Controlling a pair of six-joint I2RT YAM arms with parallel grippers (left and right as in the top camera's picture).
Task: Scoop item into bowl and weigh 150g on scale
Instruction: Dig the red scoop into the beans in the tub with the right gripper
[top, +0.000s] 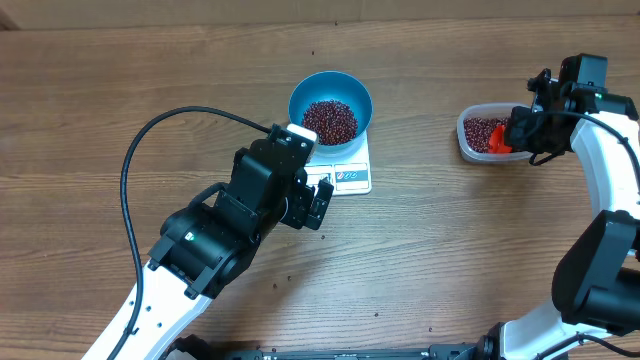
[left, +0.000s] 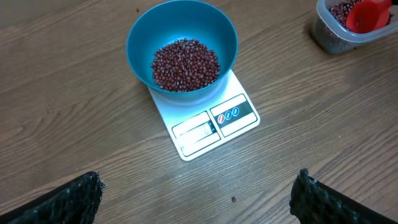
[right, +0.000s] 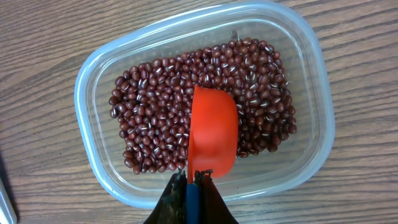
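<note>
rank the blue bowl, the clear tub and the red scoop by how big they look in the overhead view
1. blue bowl
2. clear tub
3. red scoop
The scoop is partly hidden, but it fits within the tub's outline, so it is clearly the smallest.

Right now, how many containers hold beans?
2: the blue bowl sits on the scale, centre of the overhead view; the clear tub sits far right, a red scoop over it.

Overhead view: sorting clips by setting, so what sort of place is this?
Likely a robot test bench, not a kitchen: plain wooden table, left arm, right arm, a scale under a bowl of beans.
</note>
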